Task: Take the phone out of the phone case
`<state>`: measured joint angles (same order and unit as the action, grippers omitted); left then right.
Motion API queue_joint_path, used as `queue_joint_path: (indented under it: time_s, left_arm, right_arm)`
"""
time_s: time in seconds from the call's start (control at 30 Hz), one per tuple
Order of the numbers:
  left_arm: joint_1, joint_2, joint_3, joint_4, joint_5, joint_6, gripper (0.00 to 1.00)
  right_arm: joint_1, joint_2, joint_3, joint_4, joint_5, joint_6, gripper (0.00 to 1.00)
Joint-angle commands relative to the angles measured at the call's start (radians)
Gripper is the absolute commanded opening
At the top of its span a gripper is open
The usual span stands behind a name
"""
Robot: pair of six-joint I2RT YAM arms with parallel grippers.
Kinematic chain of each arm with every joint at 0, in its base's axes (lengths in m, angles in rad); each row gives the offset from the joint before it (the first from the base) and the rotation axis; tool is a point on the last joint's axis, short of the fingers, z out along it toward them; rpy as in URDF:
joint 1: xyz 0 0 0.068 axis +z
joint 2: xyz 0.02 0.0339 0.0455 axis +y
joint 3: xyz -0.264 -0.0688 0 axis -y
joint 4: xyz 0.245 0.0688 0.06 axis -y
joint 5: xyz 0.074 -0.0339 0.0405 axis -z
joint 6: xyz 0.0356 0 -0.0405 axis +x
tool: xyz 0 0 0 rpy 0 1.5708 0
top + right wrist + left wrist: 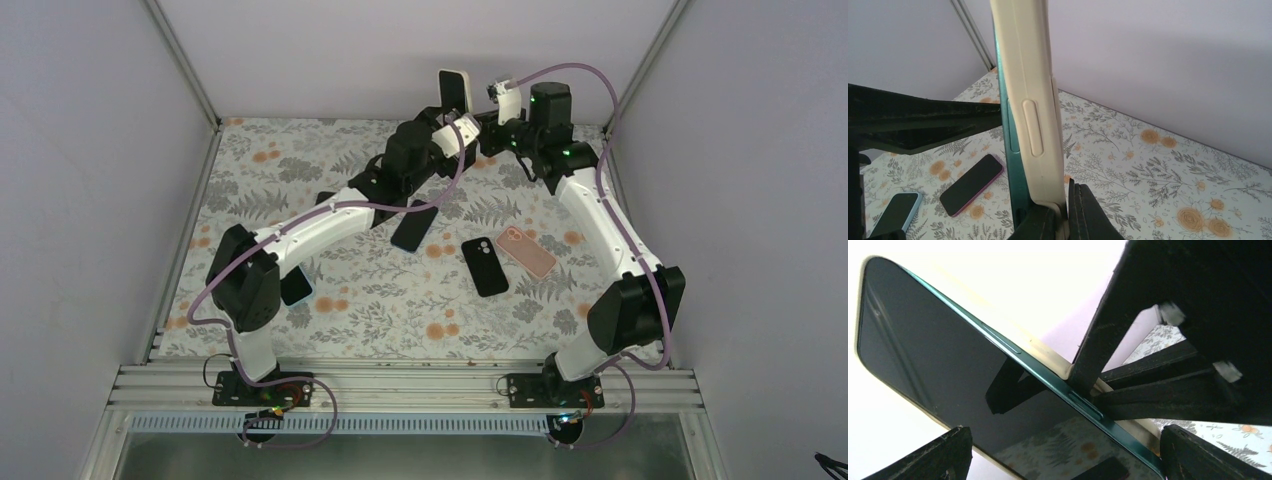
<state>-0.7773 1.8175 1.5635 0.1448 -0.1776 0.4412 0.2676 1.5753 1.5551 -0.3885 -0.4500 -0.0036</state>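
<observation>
Glossy, teal-rimmed phone (943, 360) in smooth, rounded cream case (1035, 100)

My left arm (320, 215) stretches forward and inward, raised, my left hand (1068, 455) closing around the phone (948, 355). My right arm (600, 220) reaches far forward, wrist bent inward, my right hand (1064, 210) pinching the case (1033, 100) by its edge.

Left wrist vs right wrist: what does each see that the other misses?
Left wrist only: the phone face on, dark screen. Right wrist only: the case edge-on with its button covers, plus a pink-edged phone and a blue-edged phone on the table. Both: the phone's green edge beside the cream case, and the floral table.
</observation>
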Motion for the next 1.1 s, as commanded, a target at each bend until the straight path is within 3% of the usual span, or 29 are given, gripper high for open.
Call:
queue_joint_path:
  time_s: [0.0,0.43,0.73,0.87,1.07]
  left_arm:
    - [0.021,0.014,0.033,0.099,-0.157,0.06,0.9]
    - [0.075,-0.109,-0.12,0.376,-0.278,0.266,0.77]
    - [0.073,-0.088,-0.266,0.765,-0.338,0.522,0.63]
    - [0.073,-0.044,-0.268,0.929,-0.355,0.611,0.49]
    - [0.093,0.013,-0.209,1.015,-0.368,0.667,0.45]
  right_arm:
    - [0.004,-0.049,-0.008,0.027,-0.001,-0.013,0.03]
    - [0.004,-0.05,-0.02,0.025,0.005,-0.016,0.03]
    - [0.019,-0.063,-0.059,0.044,-0.043,0.002,0.03]
    - [0.03,-0.063,-0.087,0.056,-0.059,0.008,0.03]
    - [0.05,-0.063,-0.125,0.075,-0.089,0.011,0.03]
